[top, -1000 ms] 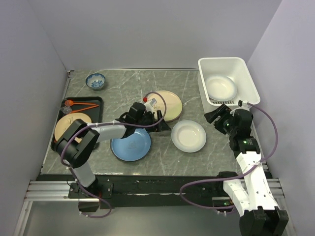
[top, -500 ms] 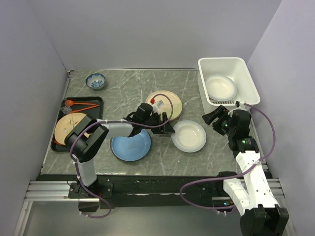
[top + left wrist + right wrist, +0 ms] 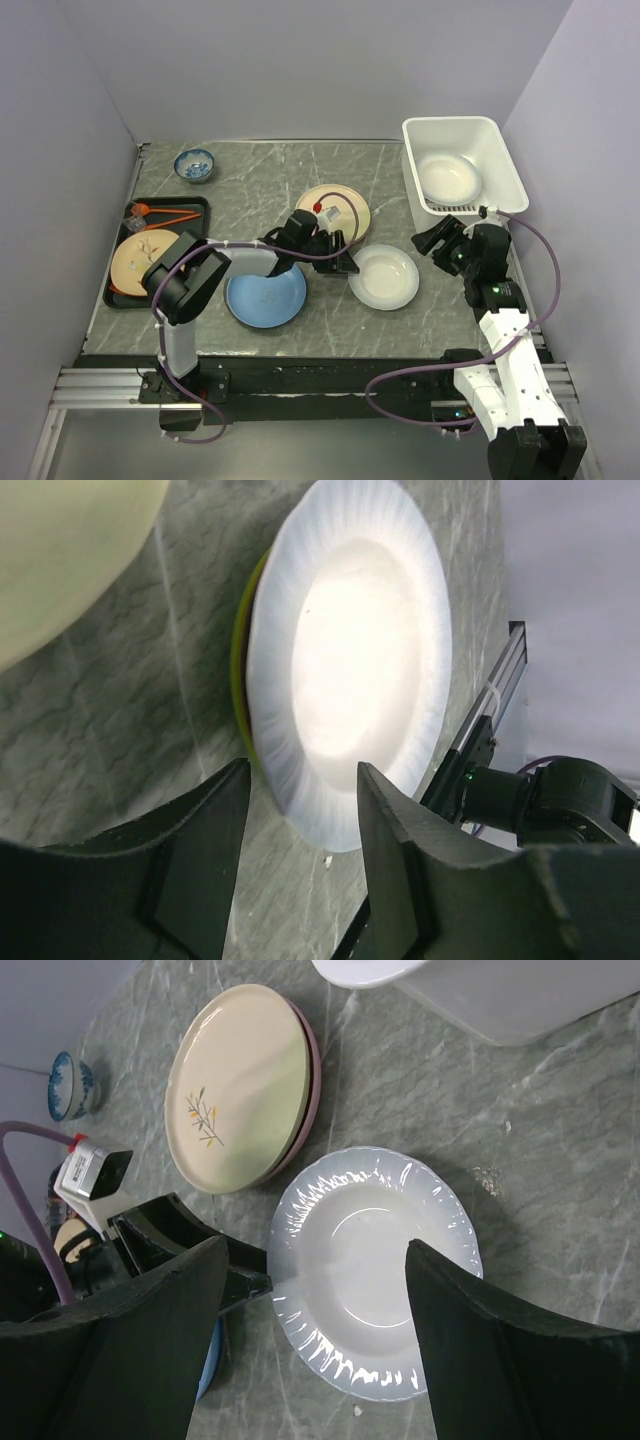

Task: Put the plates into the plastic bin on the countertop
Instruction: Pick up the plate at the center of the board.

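Sliver of yellow-green plate under white plate; left tool, right tool both with jaws apart.

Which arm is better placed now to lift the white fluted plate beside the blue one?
Left. The left pincer straddles the rim of the white plate, jaws apart; the right pincer hangs off to the side, near the plastic bin.

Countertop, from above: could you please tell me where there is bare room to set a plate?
Bare countertop runs along the back, between the small patterned bowl and the white bin, behind the cream plate. A smaller patch lies front right, beside the white plate. The middle is crowded: blue plate, left gripper and both those plates close together.
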